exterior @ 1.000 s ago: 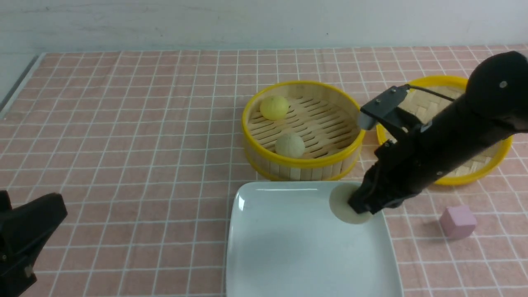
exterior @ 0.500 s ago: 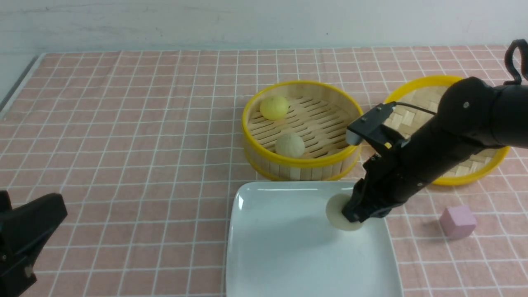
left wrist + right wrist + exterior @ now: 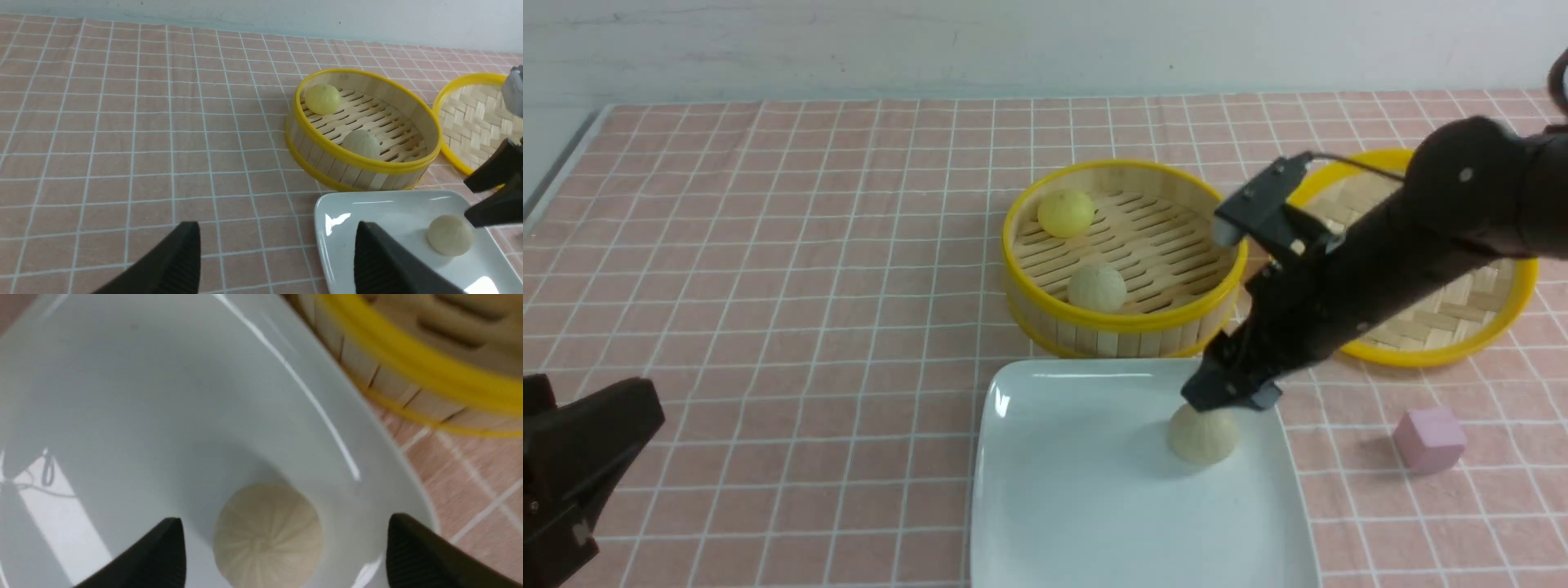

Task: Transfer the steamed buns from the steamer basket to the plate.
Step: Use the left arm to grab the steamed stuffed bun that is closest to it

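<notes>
Since the earlier front views, the right gripper (image 3: 1230,398) has released the off-white bun (image 3: 1203,434) and lifted just above it; its jaws now stand spread wide to either side of the bun, touching nothing, as the right wrist view confirms. Released bun: rests dome up on the plate (image 3: 1094,506), near the plate's right edge and toward the corner closest to the steamer basket (image 3: 1123,327). Being round, it has no long axis to speak of; its pleated crown faces upward. Remaining buns: a pale yellow bun (image 3: 1066,212) at the far side of the basket floor and a second off-white bun (image 3: 1097,287) against the near wall. Left gripper (image 3: 278,261): open and empty, idle over the tablecloth (image 3: 768,286) well to the left of the plate. Also present: a shallow woven tray (image 3: 1445,310) behind the right arm and a pink cube (image 3: 1429,439) to the right of the plate. Step in hand, as judged: retreat after placement. It is best done by rising straight up until the fingertips clear the dome, so the bun is not nudged toward the rim, then withdrawing the right arm away from the basket.
</notes>
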